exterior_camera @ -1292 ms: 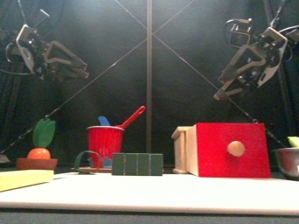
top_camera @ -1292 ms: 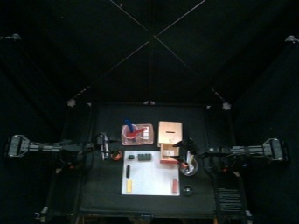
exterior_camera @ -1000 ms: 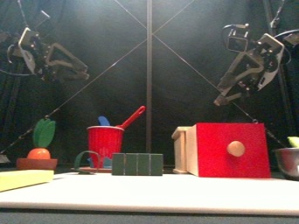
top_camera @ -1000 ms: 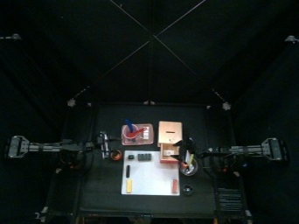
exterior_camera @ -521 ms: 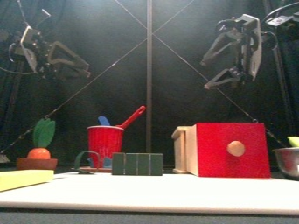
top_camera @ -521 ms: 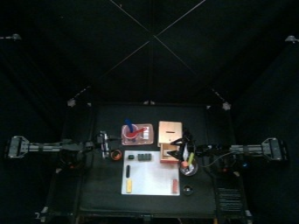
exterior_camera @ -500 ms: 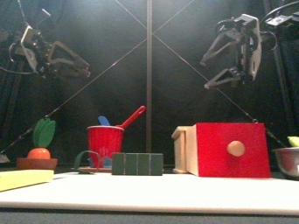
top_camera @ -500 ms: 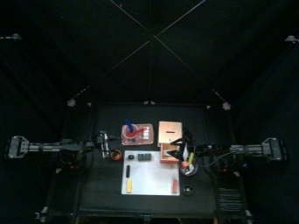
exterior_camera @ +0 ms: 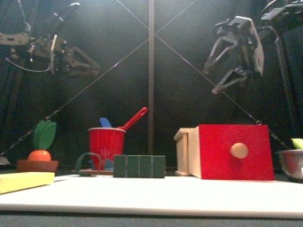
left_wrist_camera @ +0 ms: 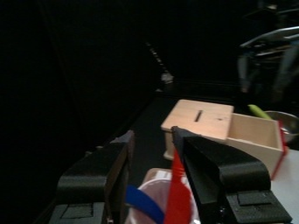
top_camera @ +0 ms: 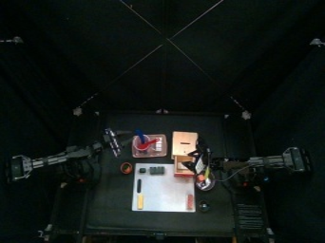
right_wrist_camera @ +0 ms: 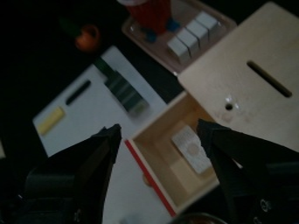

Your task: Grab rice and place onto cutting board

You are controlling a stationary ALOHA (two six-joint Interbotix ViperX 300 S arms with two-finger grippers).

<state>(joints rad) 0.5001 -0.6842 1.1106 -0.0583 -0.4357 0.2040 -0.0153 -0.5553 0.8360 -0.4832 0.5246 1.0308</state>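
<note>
So the rice (right_wrist_camera: 191,147) is a little pale packet lying flat in what looks like an open wooden drawer (right_wrist_camera: 163,162). The drawer pokes out of the near side of the tan box (top_camera: 188,142), right of centre on the surface. The right tool (right_wrist_camera: 158,128) hangs high above that spot, jaws spread about as wide as they go and holding nothing. From its wrist camera the packet is almost straight below, a touch towards one jaw. So I reckon the coming move is mostly a drop down into the drawer.

The packet looks a bit longer than wide and seems to lie across the drawer, but it's small, so I wouldn't swear to it.

The cutting board (top_camera: 165,193) is the big white slab on the near side, just left of the drawer, so it's a short carry. The right arm is clearly closer.

The left tool (top_camera: 112,142) is up over the far-left corner by the red cup (exterior_camera: 106,146), jaws apart and empty.

What's in the way, I'd guess:
- The drawer walls hug the packet, so wide jaws could catch on them.
- The red drawer front (exterior_camera: 231,151) stands tall at the near end.
- Green blocks (exterior_camera: 140,166) sit at the board's far edge.
- A slim red stick (top_camera: 189,201) lies along its right side.
</note>
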